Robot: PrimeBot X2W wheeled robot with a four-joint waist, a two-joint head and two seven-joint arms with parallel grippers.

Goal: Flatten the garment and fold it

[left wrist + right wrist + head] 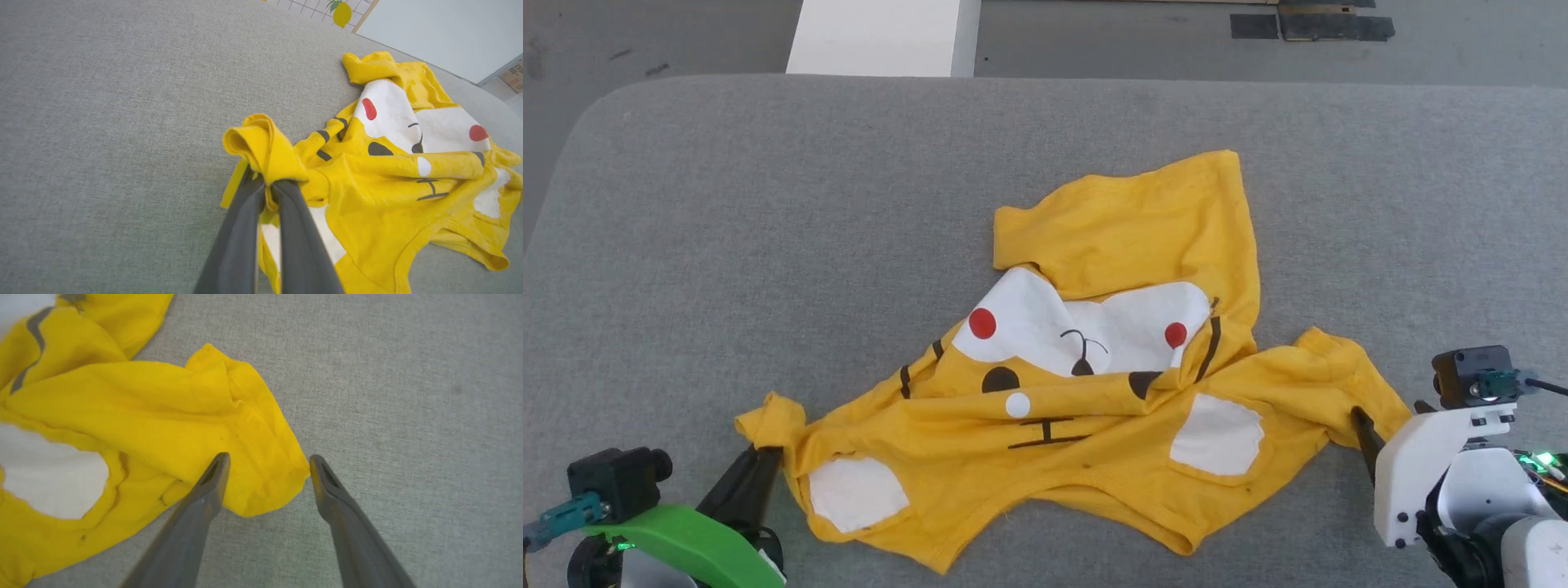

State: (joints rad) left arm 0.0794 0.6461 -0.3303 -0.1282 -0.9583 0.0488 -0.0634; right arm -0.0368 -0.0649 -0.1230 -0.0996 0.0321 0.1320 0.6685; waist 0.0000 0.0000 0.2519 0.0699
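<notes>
At the near left corner: left gripper (pixel 765 459) on a green mount (pixel 686 535), dark fingers pointing up and inward.
Left fingers: closed tight on a bunched yellow corner of the garment (pixel 1094 408). In the left wrist view the cloth curls over both tips.
At the near right corner: right gripper (pixel 1390 418) in a white housing (pixel 1421 465), fingers angled inward.
Right fingers: spread wide and holding nothing. In the right wrist view one tip is over the garment's right-hand flap and the other is just beside its edge, over bare grey cloth. Whether they touch the fabric cannot be told.
Garment, position: on the worktop (pixel 768 204), in its near half, lying loosely between the two grippers.
Garment, condition: crumpled, print facing up, with a fold ridge running across the middle. White patches, two red dots, black dots and black lines are showing. The far portion is doubled over and rises to a peak toward the far edge.
Worktop: grey fabric surface with a rounded far left corner.
Beyond the worktop: grey floor (pixel 1094 33), a white panel (pixel 882 37) and black strips (pixel 1331 24).
</notes>
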